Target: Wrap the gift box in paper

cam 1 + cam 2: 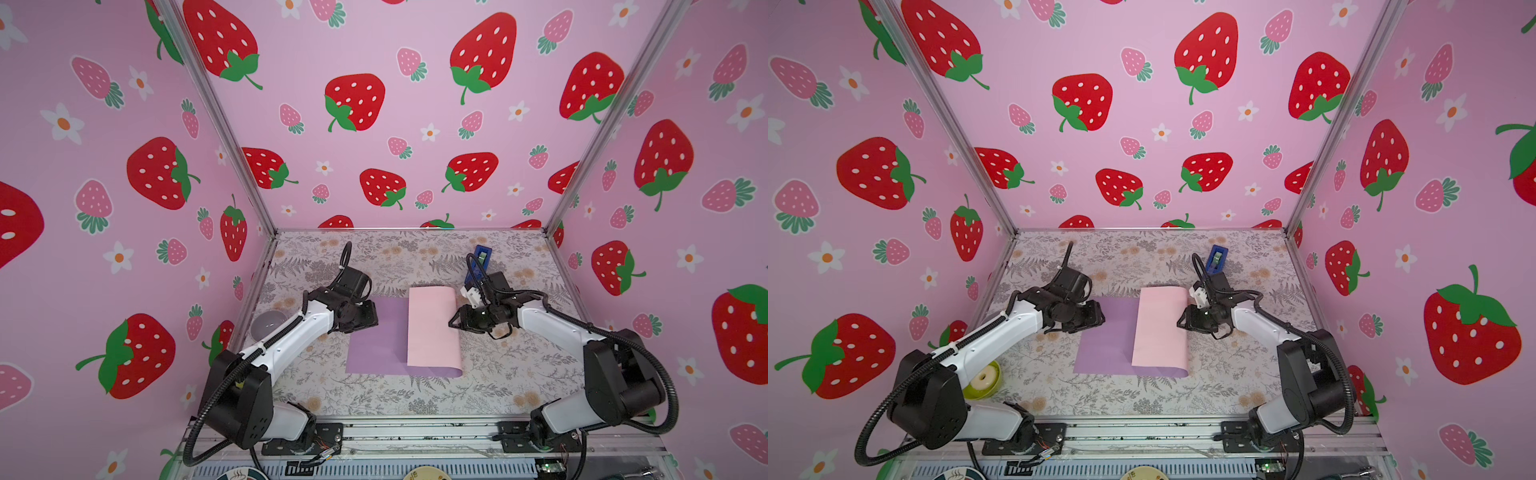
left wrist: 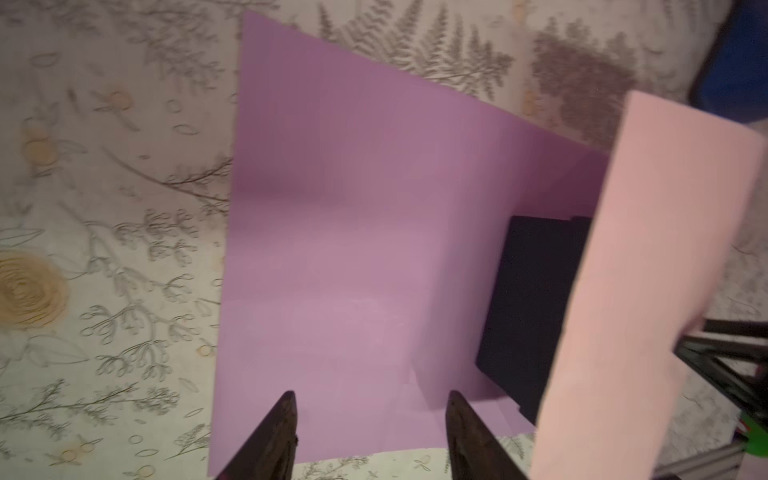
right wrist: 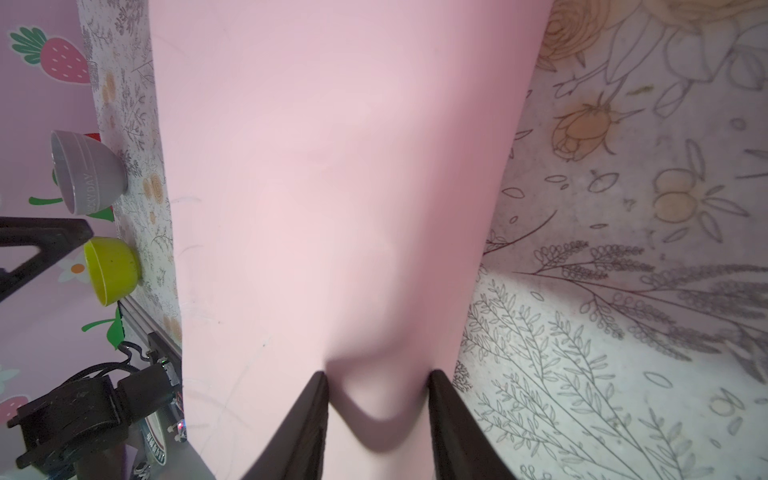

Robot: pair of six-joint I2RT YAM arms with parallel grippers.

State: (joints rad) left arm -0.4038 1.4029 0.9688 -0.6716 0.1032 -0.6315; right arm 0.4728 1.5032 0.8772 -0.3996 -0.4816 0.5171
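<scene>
Quick rundown. The paper (image 1: 380, 336) lies flat on the floral table (image 1: 519, 374), mid-scene btw the two arms. Its left part shows the lilac face up. The right part is flipped over w/ the pale pink face up, and the fold along the right side is a soft roll, not a crease.

The gift box (image 2: 532, 307) sits on the lilac face, tucked under that pink flap. Only the left wrist cam catches it, a black side peeking out from under the flap's edge. In both top views the flap covers it.

On the left gripper (image 2: 370, 401) the fingers are spread w/ nothing btw them, tips over the lilac face near the sheet's left edge. The box is ahead of it and off to one side, no contact.

The right gripper (image 3: 376, 374) is at the rolled right side of the paper, approx halfway along. Both tips dig into the pink face and the sheet puckers in the gap, so it's squeezing the paper w/ the jaws partway apart. Can't see the box from that cam.

A blue tape dispenser (image 1: 482, 254) stands at the back, behind the right arm.
</scene>
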